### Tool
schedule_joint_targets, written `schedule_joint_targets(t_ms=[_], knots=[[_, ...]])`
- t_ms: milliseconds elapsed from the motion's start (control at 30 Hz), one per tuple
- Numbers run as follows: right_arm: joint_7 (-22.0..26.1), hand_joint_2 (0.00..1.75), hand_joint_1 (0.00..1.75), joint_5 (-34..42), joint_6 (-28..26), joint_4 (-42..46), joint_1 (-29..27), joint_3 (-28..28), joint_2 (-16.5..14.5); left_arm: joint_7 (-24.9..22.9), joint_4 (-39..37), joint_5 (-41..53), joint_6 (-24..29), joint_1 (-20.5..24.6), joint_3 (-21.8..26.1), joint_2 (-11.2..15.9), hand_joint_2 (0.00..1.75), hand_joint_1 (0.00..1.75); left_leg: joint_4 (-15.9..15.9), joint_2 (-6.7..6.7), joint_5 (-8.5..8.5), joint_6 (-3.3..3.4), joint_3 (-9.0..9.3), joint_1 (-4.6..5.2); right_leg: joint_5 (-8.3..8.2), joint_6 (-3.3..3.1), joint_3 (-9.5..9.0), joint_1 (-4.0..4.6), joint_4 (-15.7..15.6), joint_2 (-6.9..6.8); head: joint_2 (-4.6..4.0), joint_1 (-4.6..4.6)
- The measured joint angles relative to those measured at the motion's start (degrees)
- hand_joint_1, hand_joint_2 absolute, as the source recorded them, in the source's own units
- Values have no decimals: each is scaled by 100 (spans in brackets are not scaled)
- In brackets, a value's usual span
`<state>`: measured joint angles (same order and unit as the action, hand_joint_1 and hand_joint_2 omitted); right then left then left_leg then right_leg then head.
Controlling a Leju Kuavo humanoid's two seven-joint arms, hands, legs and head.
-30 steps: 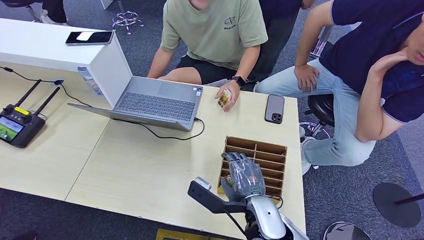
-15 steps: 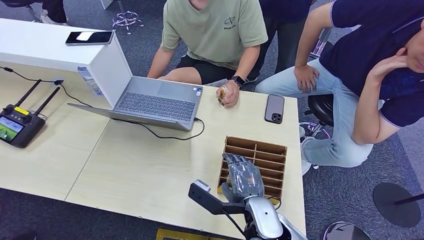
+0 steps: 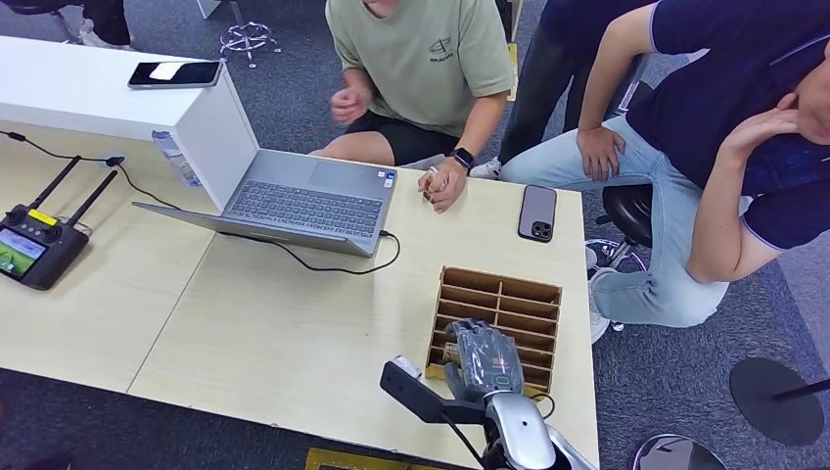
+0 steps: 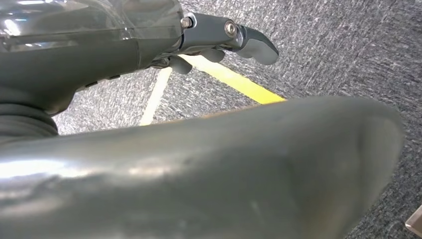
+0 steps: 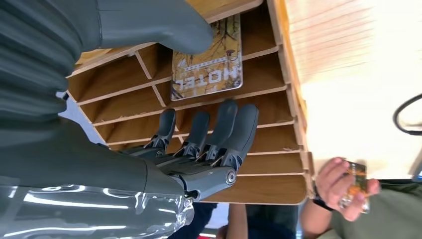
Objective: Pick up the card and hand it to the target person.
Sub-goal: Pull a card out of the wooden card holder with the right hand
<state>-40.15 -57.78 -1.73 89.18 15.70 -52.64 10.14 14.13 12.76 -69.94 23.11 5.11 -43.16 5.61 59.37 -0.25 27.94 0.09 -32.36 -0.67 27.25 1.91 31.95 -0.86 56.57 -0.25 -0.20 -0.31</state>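
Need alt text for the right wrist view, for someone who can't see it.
The robot's right hand reaches into a wooden slotted rack, thumb and fingers on either side of a card marked HOTEL standing in a slot, not yet gripped. Beyond the rack, a person's hand holds another card.

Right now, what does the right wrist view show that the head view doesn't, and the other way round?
The right wrist view alone shows the word HOTEL on the card standing in a slot of the wooden rack, with the right hand's thumb against the card and the other fingers apart from it. The head view alone shows the laptop, the phone and the remote controller on the table. Both show the rack, the right hand over it, and a person's hand holding a small card.
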Motion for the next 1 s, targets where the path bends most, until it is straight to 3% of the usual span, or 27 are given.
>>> schedule_joint_targets(t_ms=[400, 567, 1000], knots=[[4, 175, 82, -3, -28, -87, -52, 183, 0, -7, 2, -1, 2, -1, 0, 1, 0, 0, 0, 0, 0, 0, 3, 0, 0, 0, -2, 0, 0, 0, 0, 1], [3, 175, 96, 1, -27, -89, -71, 235, 0, -8, 1, -2, 2, -1, -1, 3, 0, 0, 0, 0, 0, 0, 3, 0, 0, 0, -1, 0, 0, 0, 0, -1], [4, 175, 95, 19, -22, -101, -77, 272, 0, -17, 0, -2, 2, -1, 0, 4, 0, 0, 0, 0, 0, 0, 2, 0, 0, 0, -1, 0, 0, 0, 0, 0]])
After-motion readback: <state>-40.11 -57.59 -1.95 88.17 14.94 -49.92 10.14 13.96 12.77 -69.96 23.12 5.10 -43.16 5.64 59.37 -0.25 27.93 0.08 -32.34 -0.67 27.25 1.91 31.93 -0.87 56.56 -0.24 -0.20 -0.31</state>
